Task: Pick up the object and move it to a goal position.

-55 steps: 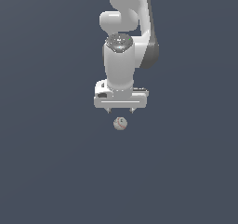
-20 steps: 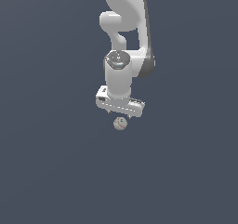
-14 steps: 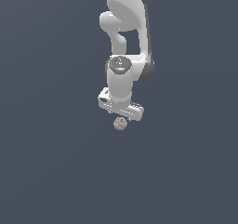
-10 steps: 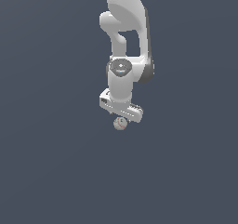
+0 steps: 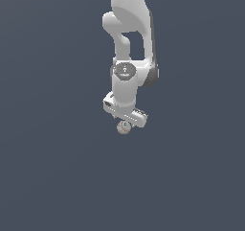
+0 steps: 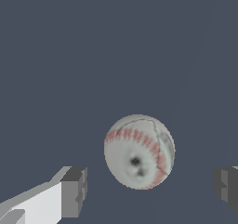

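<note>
Baseball [image 6: 139, 151] on plain grey floor [image 6: 69, 56], gripper [image 6: 151, 187] spread wide around it

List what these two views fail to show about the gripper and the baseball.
- Exterior view: the gripper hides the top of the baseball, and its fingertips are too small to make out.
- Wrist view: both fingers are cut off by the frame edge; gaps show beside the ball.
- Neither view shows any goal marker.
- Neither view shows whether the ball rests on the floor.
</note>
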